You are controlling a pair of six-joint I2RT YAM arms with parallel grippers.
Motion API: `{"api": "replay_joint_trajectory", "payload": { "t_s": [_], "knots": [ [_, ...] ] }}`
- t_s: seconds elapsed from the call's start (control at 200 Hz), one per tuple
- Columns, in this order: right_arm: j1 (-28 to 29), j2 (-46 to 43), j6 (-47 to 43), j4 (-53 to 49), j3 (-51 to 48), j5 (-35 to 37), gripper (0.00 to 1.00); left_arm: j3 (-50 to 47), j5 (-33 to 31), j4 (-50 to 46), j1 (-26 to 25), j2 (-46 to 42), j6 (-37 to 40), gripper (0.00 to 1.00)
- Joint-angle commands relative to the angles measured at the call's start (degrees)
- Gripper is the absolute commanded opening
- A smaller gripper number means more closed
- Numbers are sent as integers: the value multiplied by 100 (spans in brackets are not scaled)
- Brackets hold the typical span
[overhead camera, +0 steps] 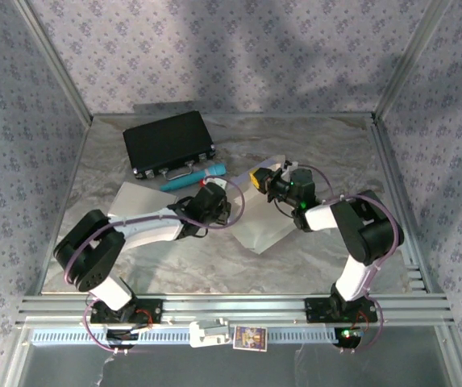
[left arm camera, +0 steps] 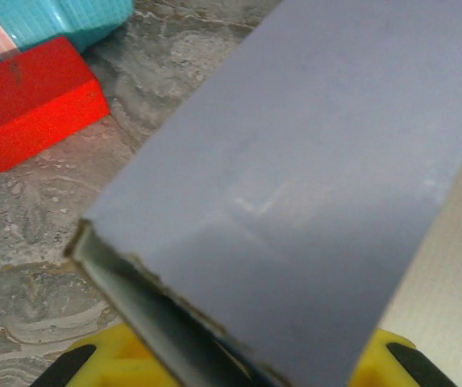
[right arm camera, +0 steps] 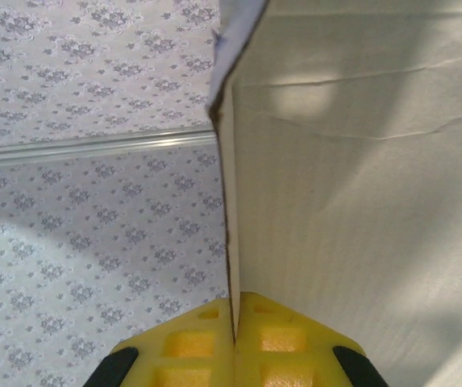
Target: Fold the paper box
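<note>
The paper box (overhead camera: pixel 264 227) lies partly unfolded at the table's middle, pale inside and grey-blue outside. My left gripper (overhead camera: pixel 213 201) is at its left side. In the left wrist view a folded grey-blue panel of the box (left arm camera: pixel 295 177) runs down between the yellow fingers (left arm camera: pixel 93 359) of the left gripper (left arm camera: pixel 239 367); they stand on either side of it, and contact is unclear. My right gripper (overhead camera: pixel 265 181) holds the box's far right part. Its jaws (right arm camera: pixel 233 322) are shut on the thin edge of an upright cardboard wall (right arm camera: pixel 360 201).
A black case (overhead camera: pixel 168 143) lies at the back left. A teal object sits just behind the left gripper, close to the box; a red block beside it lies on the marbled table (overhead camera: pixel 319 145). Patterned walls enclose the table.
</note>
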Motion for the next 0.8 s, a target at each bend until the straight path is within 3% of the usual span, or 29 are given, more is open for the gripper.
{"api": "replay_joint_trajectory", "payload": {
  "t_s": [0.0,0.265,0.39,0.495,0.795],
  "knots": [
    [197,-155,133,-398,-112,48,0,302,-637,-392,-110,263,-317,23],
    [344,-456,203,-833,-136,348,0,891,-1064,-917,-257,659,-613,19],
    [389,-556,270,-1032,-132,503,0,1267,-1352,-1493,-329,891,-871,13],
    [429,-646,286,-1216,-110,599,0,1480,-1508,-1850,-382,1040,-1113,0],
    [455,-809,269,-1578,-30,724,0,1885,-1789,-2477,-454,1214,-1495,0]
  ]
}}
